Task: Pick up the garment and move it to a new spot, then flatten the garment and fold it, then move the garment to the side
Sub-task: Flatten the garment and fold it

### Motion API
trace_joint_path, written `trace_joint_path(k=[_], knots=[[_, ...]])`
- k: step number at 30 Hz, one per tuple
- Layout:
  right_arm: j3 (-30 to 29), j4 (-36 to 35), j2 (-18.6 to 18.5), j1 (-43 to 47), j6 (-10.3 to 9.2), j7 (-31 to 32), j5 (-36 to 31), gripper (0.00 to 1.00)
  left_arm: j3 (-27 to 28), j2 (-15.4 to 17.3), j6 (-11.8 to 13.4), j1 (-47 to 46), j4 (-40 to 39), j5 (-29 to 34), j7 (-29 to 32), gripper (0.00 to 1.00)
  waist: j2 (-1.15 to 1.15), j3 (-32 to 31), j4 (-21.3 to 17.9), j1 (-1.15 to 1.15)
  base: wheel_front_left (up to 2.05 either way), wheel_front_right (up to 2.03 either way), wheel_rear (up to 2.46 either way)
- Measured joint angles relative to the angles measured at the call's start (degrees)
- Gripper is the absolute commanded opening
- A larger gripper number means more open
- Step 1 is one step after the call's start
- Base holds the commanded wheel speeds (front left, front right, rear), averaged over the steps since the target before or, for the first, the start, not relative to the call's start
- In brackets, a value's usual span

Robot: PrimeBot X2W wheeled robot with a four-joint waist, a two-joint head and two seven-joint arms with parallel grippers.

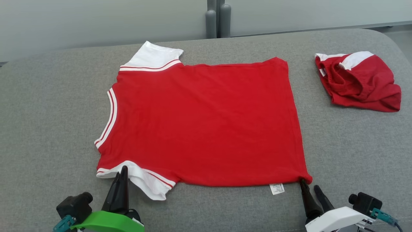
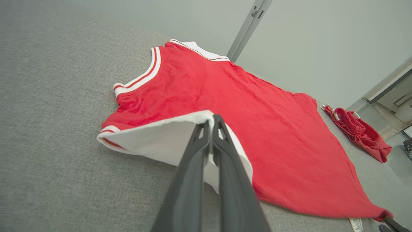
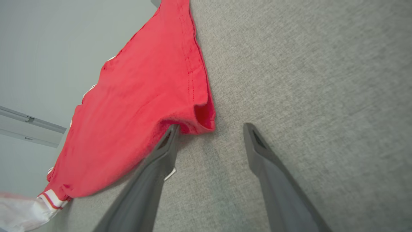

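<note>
On the bench (image 1: 48, 112), a red shirt (image 1: 206, 122) lies flat.
The left tool (image 1: 125, 168) pinches its sleeve (image 1: 151, 187); right tool (image 1: 309, 184) spread beside the hem (image 1: 297, 135).

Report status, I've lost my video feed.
Left tool shut on near sleeve. Right tool open at hem corner. Shirt flat. Crumpled red garment apart, far right.

The head view looks steeply down over the whole red shirt (image 1: 206, 122); both wrist views skim it low and close from its near corners.
</note>
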Motion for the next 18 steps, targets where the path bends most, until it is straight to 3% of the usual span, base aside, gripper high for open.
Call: trace_joint_path(k=[7, 12, 15, 17, 18], knots=[[1.41, 1.66, -0.03, -2.72, 0.46, 0.66, 1.32, 0.98, 0.07, 0.02, 0.98, 1.68, -1.32, 0.25, 0.00, 0.00, 0.00, -0.13, 0.74, 0.00, 0.00, 0.00, 0.00], [2.19, 2.42, -0.12, -3.11, 0.46, 0.66, 1.72, 0.42, 0.04, 0.02, 1.42, 2.01, -1.82, 0.25, 0.00, 0.00, 0.00, -0.08, 0.95, 0.00, 0.00, 0.00, 0.00], [3.24, 2.47, -0.12, -3.65, 0.46, 0.66, 2.13, 0.29, 0.08, 0.02, 1.53, 2.14, -2.13, 0.25, 0.00, 0.00, 0.00, 0.03, 0.94, 0.00, 0.00, 0.00, 0.00], [3.64, 2.46, -0.16, -4.22, 0.46, 0.66, 2.20, 0.11, 0.09, 0.02, 1.97, 2.28, -2.43, 0.25, 0.00, 0.00, 0.00, 0.12, 0.86, 0.00, 0.00, 0.00, 0.00], [3.88, 2.46, -0.30, -4.46, 0.46, 0.65, 2.25, 0.11, 0.20, 0.02, 2.01, 2.38, -2.71, 0.25, 0.00, 0.00, 0.00, 0.17, 0.80, 0.00, 0.00, 0.00, 0.00]])
